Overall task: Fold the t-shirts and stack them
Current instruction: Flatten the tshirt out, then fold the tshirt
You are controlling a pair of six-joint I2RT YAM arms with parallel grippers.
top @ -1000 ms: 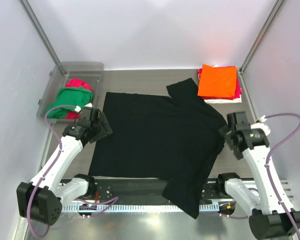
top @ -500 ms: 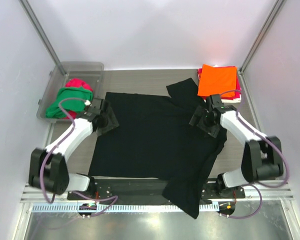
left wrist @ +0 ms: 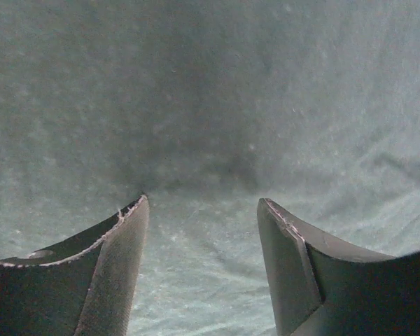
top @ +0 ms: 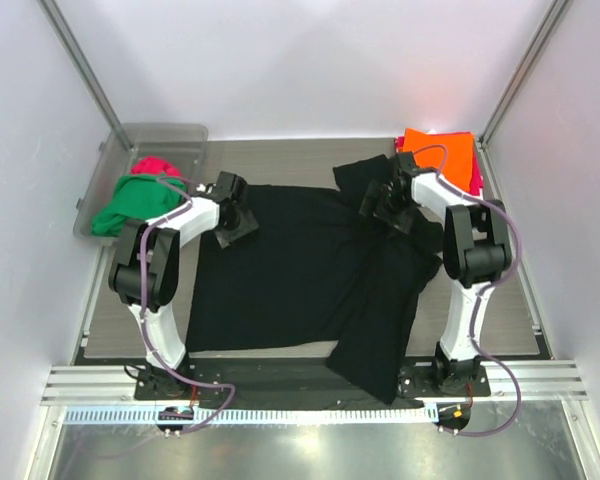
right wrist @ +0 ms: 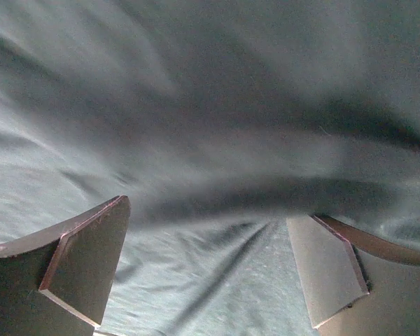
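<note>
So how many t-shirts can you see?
At least 5: black shirt spread mid-table, green shirt and crimson shirt in the bin, orange shirt over a red one far right; others may hide beneath it.

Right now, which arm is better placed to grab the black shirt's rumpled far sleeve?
Right: the right tool, open, hangs over that sleeve beside the orange t-shirt; the left tool is across the black t-shirt.

Matt soft-cloth black t-shirt (top: pixel 300 270), faintly linty weave, translucent grey plastic bin (top: pixel 170 133), dull brushed-metal front plate (top: pixel 310 455)
</note>
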